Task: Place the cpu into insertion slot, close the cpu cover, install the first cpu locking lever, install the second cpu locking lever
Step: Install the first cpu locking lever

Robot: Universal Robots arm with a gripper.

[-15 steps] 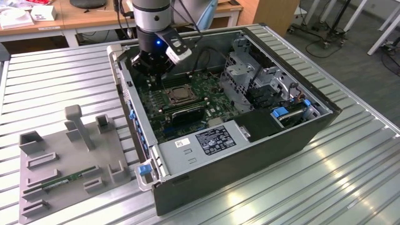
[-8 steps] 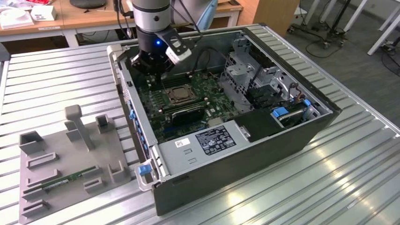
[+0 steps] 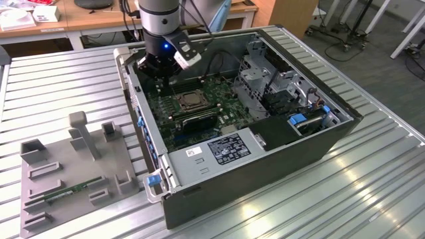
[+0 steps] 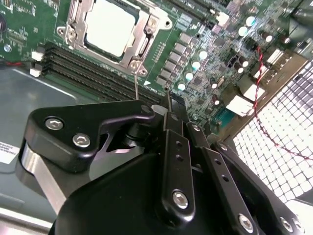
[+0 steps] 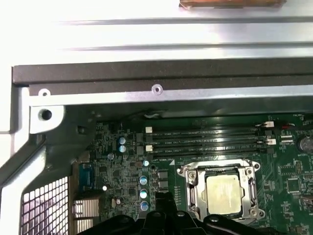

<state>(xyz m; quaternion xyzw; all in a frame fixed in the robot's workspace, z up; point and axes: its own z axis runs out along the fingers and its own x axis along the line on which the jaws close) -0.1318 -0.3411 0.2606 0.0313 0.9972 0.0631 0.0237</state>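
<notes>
The cpu [image 4: 110, 27] [image 5: 224, 193] [image 3: 188, 100] lies flat in the insertion slot [image 3: 188, 102] on the green board, its pale metal top showing. Around it the cpu cover [image 4: 142, 27] [image 5: 191, 182] lies down as a silvery frame. From a corner of the socket, a thin metal locking lever [image 4: 136, 83] sticks out towards my gripper. My gripper [image 4: 168, 98] [image 3: 161, 74] hangs shut with nothing held. It is above the memory slots [image 4: 88, 66], just beside the socket and close to that lever's end. Its black body [image 5: 166, 218] rises at the first wrist view's edge.
The open computer case [image 3: 345, 117] stands on a ribbed metal table [image 3: 59, 84]. A black heatsink block [image 3: 199, 122], a drive cage [image 3: 259, 82] and a power supply [image 3: 219, 149] crowd the board. At the exterior view's left, a grey fixture tray [image 3: 66, 169] holds a memory stick [image 3: 66, 191].
</notes>
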